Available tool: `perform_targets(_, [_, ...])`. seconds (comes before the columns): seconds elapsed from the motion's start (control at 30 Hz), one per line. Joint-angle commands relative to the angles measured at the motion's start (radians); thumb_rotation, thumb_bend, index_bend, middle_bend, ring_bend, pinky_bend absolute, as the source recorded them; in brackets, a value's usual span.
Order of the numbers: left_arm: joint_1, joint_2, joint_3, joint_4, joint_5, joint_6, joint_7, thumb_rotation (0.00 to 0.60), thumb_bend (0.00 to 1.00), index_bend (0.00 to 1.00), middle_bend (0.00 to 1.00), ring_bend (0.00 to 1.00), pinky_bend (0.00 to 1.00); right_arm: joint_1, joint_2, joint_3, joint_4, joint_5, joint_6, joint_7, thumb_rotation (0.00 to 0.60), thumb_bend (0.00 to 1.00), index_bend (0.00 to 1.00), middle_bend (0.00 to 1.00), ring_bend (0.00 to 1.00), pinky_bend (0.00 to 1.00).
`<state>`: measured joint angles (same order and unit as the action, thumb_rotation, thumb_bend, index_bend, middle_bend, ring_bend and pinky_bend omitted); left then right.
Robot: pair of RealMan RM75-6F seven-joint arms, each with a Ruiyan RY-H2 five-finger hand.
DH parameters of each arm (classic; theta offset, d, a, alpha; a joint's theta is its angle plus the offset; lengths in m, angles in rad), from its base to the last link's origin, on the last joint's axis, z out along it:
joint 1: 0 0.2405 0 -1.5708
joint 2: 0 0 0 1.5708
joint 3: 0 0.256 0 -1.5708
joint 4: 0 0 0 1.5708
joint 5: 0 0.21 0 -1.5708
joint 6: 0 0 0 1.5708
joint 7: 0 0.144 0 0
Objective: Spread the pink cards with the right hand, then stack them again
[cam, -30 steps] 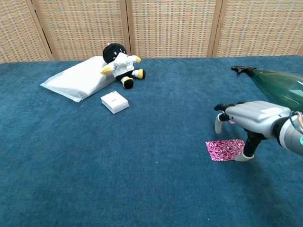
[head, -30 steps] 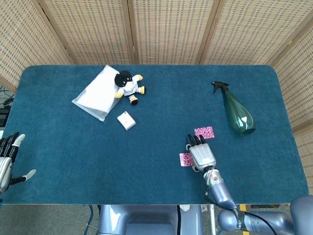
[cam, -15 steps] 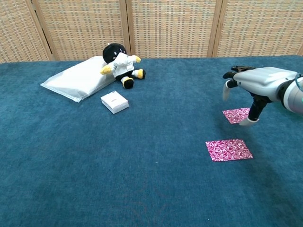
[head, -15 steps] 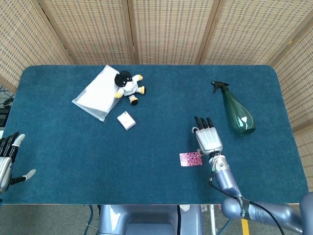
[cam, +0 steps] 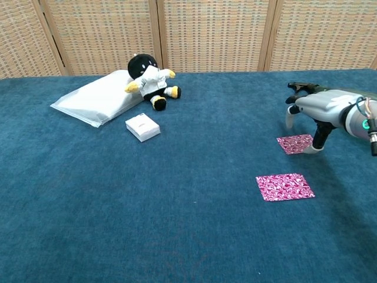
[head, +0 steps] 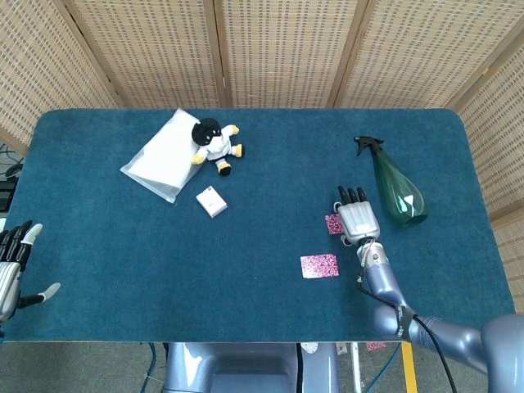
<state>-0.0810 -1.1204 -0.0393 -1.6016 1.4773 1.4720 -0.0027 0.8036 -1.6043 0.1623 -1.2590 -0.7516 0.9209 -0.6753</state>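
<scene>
A blue cloth-covered table carries a white flat pouch at about ten o'clock, with a black-and-white plush doll lying against its right edge. A small white box sits just below them. At two o'clock lies a green spray bottle, on its side. Woven screens stand behind.

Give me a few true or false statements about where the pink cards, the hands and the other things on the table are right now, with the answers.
1. Two pink cards lie apart on the blue table. True: the near card and the far card do not touch.
2. The right hand is over the near card. False: it is at the far card.
3. The spray bottle stands upright. False: it lies on its side.
4. The plush doll rests against the white bag. True.
5. The left hand holds a card. False: it holds nothing, at the table's left edge.
</scene>
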Motion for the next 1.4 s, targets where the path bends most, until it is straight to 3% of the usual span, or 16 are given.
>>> perform_targets(0.03, [-0.001,0.001,0.0,-0.001,-0.001,-0.002,0.0,0.6,0.0,0.0,0.0,0.0,0.0,0.013,-0.024,-0.001,0.057,-0.019,-0.037,0.03,0.6,0.26,0.3,0.0,0.0,0.02])
perform_targets(0.27, [-0.001,0.002,0.0,-0.002,-0.001,-0.002,-0.002,0.6,0.0,0.0,0.0,0.0,0.0,0.022,-0.04,-0.005,0.119,-0.034,-0.079,0.056,0.6,0.26,0.31,0.0,0.0,0.02])
perform_targets(1.4, [0.0,-0.003,-0.004,-0.004,-0.007,0.002,0.011,0.6,0.0,0.0,0.0,0.0,0.0,0.039,-0.049,-0.022,0.18,-0.039,-0.153,0.074,0.6,0.26,0.31,0.0,0.0,0.02])
